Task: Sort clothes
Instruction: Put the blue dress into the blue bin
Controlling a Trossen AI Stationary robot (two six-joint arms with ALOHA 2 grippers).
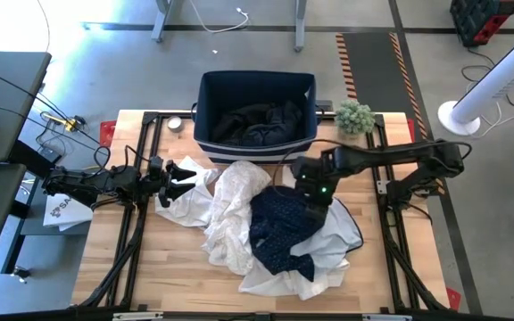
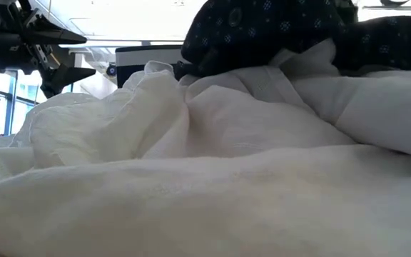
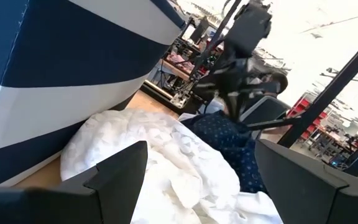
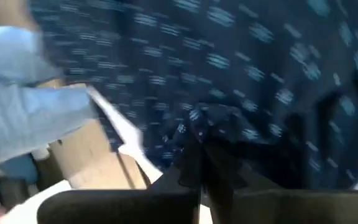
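The wooden worktop (image 1: 163,276) carries a big heap of clothes (image 1: 239,223) across its middle, mostly white and cream fabric spilling toward the front edge. On the right part of the heap lies a dark navy garment with a small pale print (image 1: 279,227), draped over the white pieces. At the back edge, centred, stands the navy bin with white stripes (image 1: 255,107), dark clothing (image 1: 257,123) already inside it. The right arm reaches in from the right edge, and the right gripper (image 4: 201,152) is down on the navy printed garment, its fingers closed together. The left gripper (image 1: 178,178) hovers at the left side of the heap, fingers spread apart and holding nothing, pointing toward the white fabric. A small green plant (image 1: 353,116) sits near the back right corner, beside the bin.
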